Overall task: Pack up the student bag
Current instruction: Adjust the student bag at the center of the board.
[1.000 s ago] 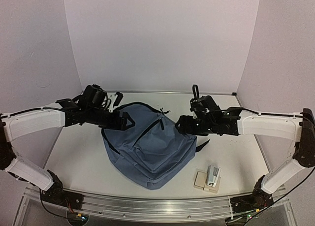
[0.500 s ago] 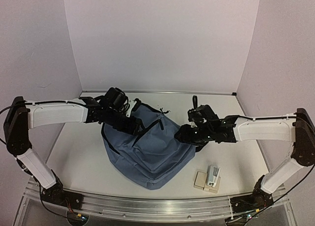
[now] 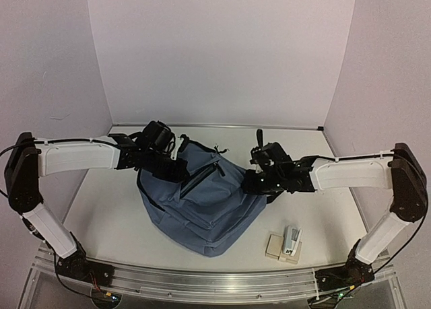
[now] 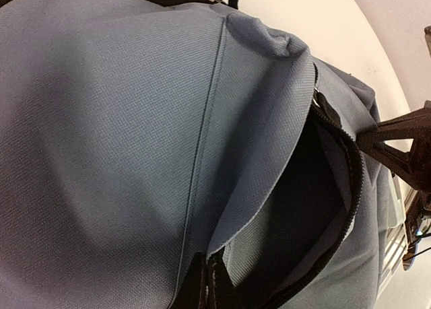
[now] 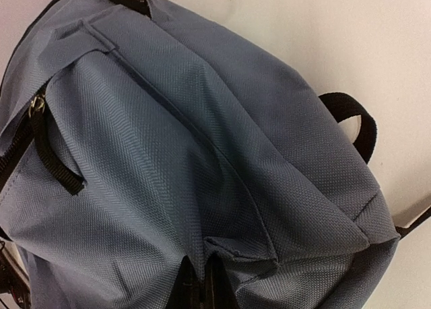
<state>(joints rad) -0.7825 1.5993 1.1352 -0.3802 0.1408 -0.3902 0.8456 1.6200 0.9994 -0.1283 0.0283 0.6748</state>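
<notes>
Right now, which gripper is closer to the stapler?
Right. The right gripper pinches the backpack beyond the stapler, on the right; the left gripper pinches its left side, farther away.

I count one bag and one table. There are two robot arms, a left arm and a right arm. Each carries a single gripper, so two of those: the left gripper and the right gripper. There is one small grey-and-white gadget. The pale blocks look like two, though they're too small to be sure.
</notes>
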